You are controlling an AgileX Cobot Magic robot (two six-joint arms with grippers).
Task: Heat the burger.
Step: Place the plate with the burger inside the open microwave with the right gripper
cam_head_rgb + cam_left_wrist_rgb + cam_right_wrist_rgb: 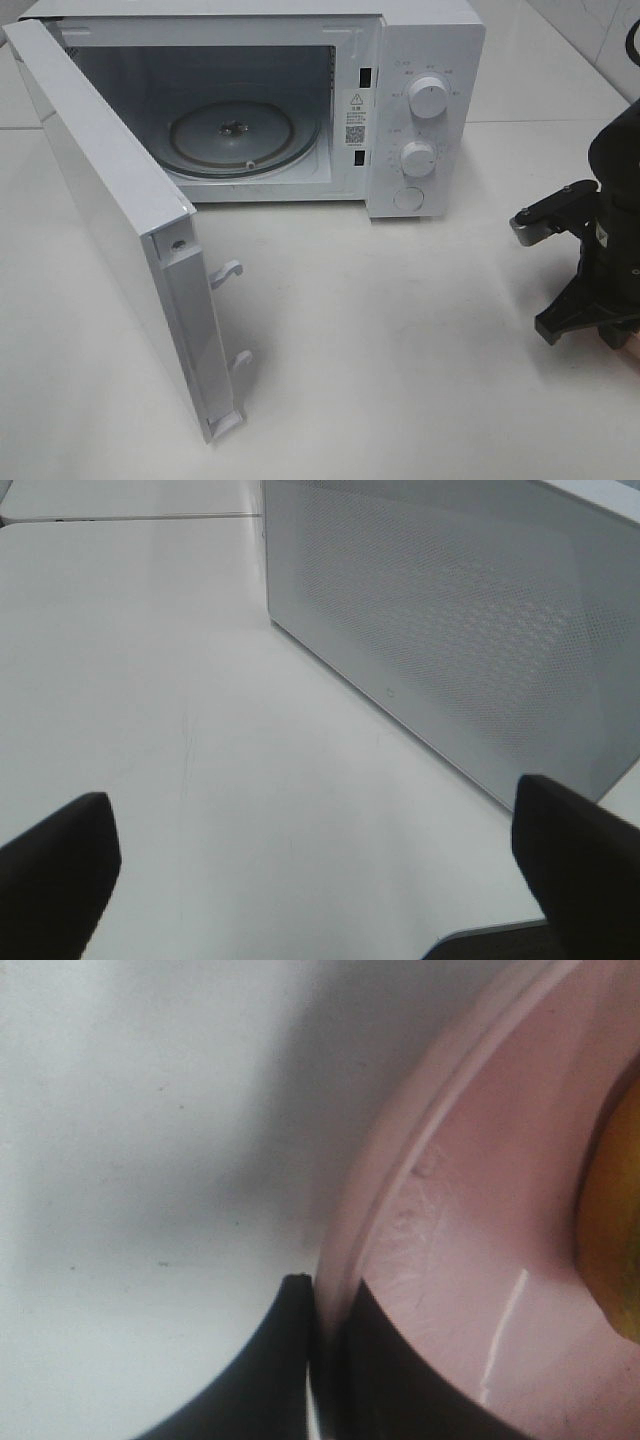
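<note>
Table (120, 1160); burger (612, 1230) on plate (470, 1260)

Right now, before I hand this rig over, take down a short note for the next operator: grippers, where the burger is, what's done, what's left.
Left gripper: open, empty, near the outer face of the door.
Right gripper: shut on the rim of the pink plate, low, to the right of the microwave.
Burger: on that plate, only its edge showing.
Done: door swung open, turntable bare.
Left: carry plate and burger in, shut the door, start heating.
</note>
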